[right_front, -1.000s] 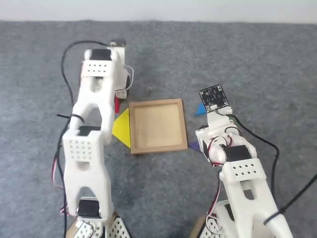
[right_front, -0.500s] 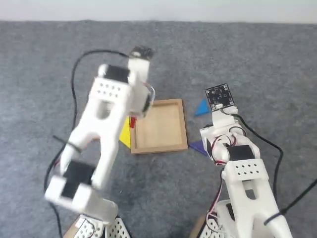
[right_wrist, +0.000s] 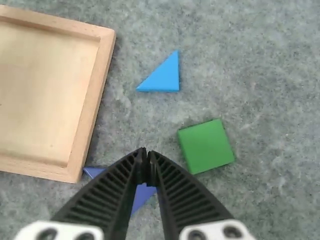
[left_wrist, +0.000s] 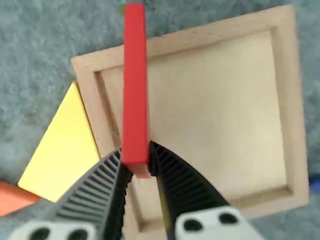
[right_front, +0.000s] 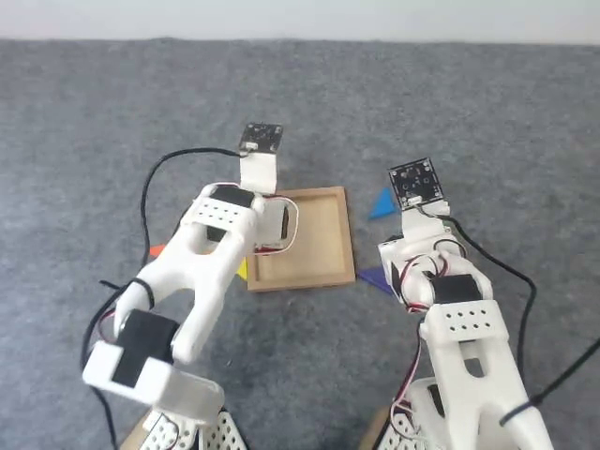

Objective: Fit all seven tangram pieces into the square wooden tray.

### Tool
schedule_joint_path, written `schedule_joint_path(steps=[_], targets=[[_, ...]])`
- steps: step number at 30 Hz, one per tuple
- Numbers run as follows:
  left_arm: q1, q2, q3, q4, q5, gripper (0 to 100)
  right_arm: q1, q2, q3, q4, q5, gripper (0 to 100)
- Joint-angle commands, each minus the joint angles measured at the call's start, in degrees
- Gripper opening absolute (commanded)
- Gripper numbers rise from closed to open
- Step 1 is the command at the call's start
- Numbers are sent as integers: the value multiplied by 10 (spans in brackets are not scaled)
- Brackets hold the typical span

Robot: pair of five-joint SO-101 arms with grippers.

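Note:
The square wooden tray (right_front: 349, 234) lies mid-table with nothing inside it. My left gripper (left_wrist: 136, 160) is shut on a red piece (left_wrist: 135, 85), held on edge above the tray's (left_wrist: 200, 35) left inner side. A yellow triangle (left_wrist: 62, 145) touches the tray's left rim, with an orange piece (left_wrist: 10, 197) beyond it. My right gripper (right_wrist: 146, 155) is shut on nothing, low over a purple-blue piece (right_wrist: 142, 192) by the tray's (right_wrist: 97, 85) near right corner. A blue triangle (right_wrist: 162, 77) and a green square (right_wrist: 206, 146) lie on the carpet right of the tray.
The left arm (right_front: 225, 220) covers the tray's left edge and most of the yellow triangle (right_front: 242, 270). The orange piece (right_front: 157, 250) shows left of it. The right arm (right_front: 417, 253) stands over the carpet to the tray's right. Grey carpet stretches on all sides.
The left arm swung from left of the tray to over its left part, carrying the red piece. The orange piece came into sight. The right arm shifted only slightly.

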State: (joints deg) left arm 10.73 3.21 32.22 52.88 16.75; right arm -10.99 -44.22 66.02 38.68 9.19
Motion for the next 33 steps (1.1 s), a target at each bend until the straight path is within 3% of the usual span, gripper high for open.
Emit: schedule_joint_path(steps=[1, 13, 21, 33], targets=[[-4, 6, -35, -11, 34, 12, 6, -18, -5, 3, -6, 9], [14, 1, -48, 74, 31, 23, -6, -18, -4, 3, -6, 9], [7, 1, -48, 116, 31, 310, -7, -18, -4, 4, -5, 9], [51, -8, -68, 127, 33, 315, -7, -18, -1, 3, -4, 9]])
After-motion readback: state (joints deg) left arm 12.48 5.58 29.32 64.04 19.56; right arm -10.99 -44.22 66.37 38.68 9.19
